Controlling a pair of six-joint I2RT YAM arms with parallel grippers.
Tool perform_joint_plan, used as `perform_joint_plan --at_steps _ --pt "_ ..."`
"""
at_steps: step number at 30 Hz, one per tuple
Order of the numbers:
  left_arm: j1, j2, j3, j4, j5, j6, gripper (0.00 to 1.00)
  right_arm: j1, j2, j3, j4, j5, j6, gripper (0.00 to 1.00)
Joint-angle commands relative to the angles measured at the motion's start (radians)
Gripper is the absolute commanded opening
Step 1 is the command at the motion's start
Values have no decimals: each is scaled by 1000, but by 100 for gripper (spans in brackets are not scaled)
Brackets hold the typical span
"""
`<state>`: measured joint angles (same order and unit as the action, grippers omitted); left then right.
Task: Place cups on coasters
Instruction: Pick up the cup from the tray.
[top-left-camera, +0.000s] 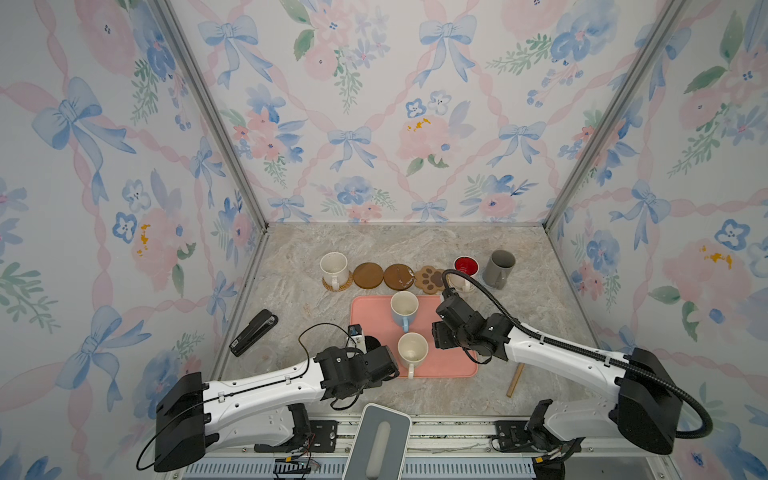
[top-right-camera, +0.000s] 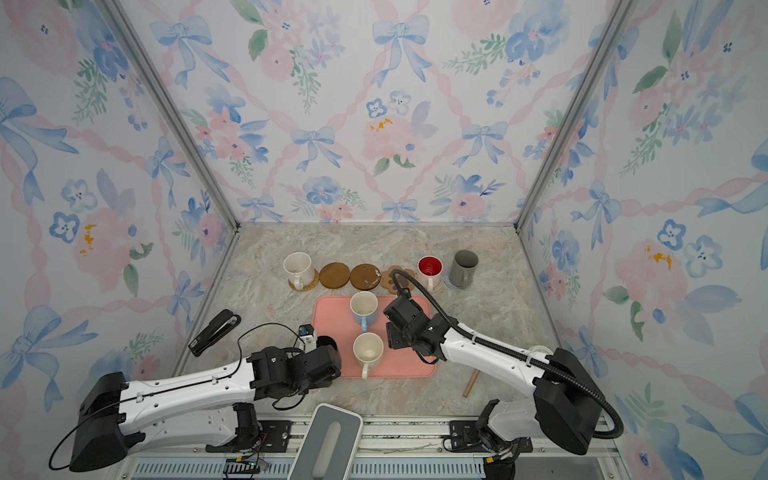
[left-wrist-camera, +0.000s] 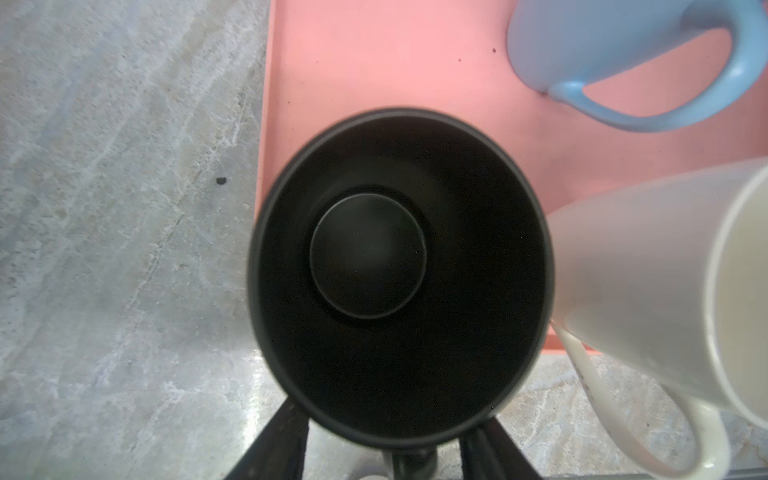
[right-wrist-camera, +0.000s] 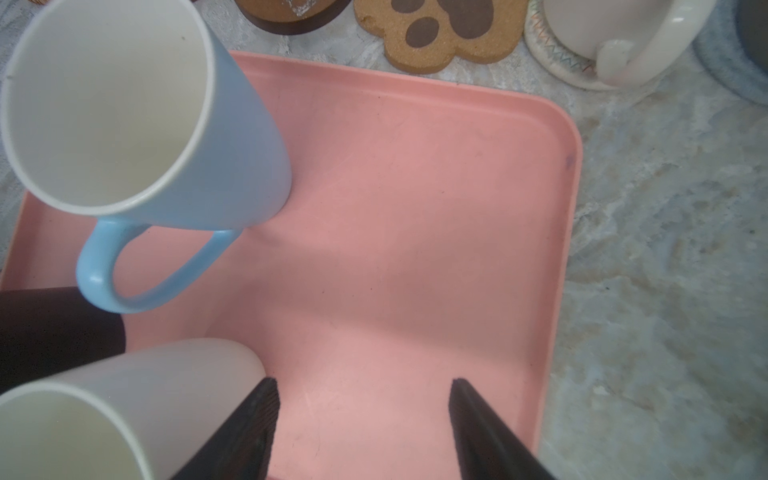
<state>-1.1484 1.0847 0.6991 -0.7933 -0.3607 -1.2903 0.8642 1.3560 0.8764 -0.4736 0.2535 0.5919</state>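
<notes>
Inspection result: no text, brand, number or sign can be read on any item. The black desk stapler (top-left-camera: 254, 332) carries a small pale label (top-left-camera: 235, 344) at 1 end, but its print is too small to read.

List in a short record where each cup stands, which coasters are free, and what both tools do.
On coasters: cream mug on rattan coaster; red-inside mug on cream woven coaster; grey mug on blue coaster
On pink tray: light blue mug; second cream mug
Free coasters: two brown rounds; paw-print coaster
Left tool: around black mug's handle side, grip unclear
Right tool: open, empty, over tray
</notes>
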Motion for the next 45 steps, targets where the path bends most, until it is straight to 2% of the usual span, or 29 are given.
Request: perform_joint_plan --at_steps 1,9,16,28,31,36,40,45 --pt "22 3 -24 11 6 39 51 -11 15 -11 7 -11 0 68" --pt "42 36 -35 30 19 61 45 -16 31 -14 18 -23 0 68" --pt "61 68 -30 32 7 77 34 -22 31 -22 22 -25 1 68" --pt "99 111 -30 62 21 123 30 -33 31 -33 27 -31 3 68" --pt "103 116 -30 67 20 123 26 -35 31 -34 29 -33 3 68" --pt "109 116 -36 76 21 125 14 -37 31 -38 30 -34 4 68" --pt "113 116 -36 76 17 129 0 -39 31 -39 30 -35 4 68" --pt "114 99 -15 74 -4 148 0 -40 27 -40 28 -37 5 68"
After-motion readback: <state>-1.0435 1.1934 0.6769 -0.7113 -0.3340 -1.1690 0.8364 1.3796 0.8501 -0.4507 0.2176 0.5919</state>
